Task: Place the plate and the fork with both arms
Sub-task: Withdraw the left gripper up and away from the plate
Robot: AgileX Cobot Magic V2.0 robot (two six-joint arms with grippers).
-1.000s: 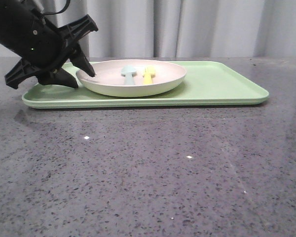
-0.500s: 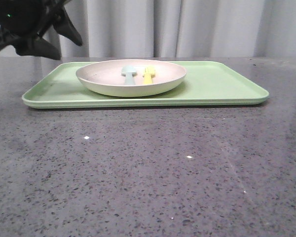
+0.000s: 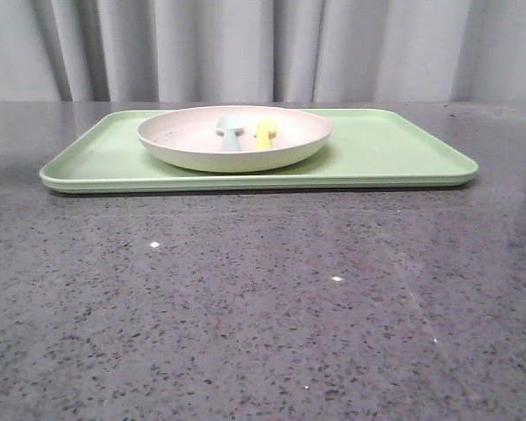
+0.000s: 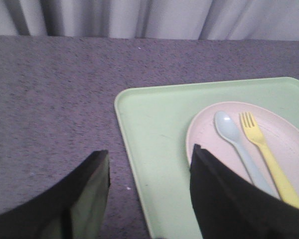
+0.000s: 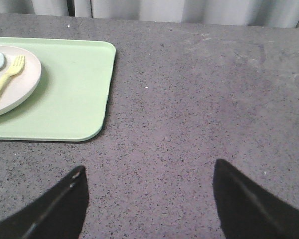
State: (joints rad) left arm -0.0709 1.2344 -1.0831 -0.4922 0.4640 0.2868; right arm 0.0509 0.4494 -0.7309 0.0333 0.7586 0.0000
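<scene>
You have one tray [image 3: 394, 149], light green and rectangular, on the one grey speckled table [image 3: 263, 298]. On that tray, count one plate [image 3: 184, 145], round and cream-pink. In the plate, count two utensils: one fork [image 4: 266, 149], yellow, and one spoon [image 4: 234, 139], pale blue. Of grippers you have two, each seen only from its own wrist camera: one left gripper [image 4: 149, 196] and one right gripper [image 5: 149, 204], two black fingers apiece, four fingers in all. One grey curtain [image 3: 272, 48] runs behind the table. Total loose items on the table: four.
</scene>
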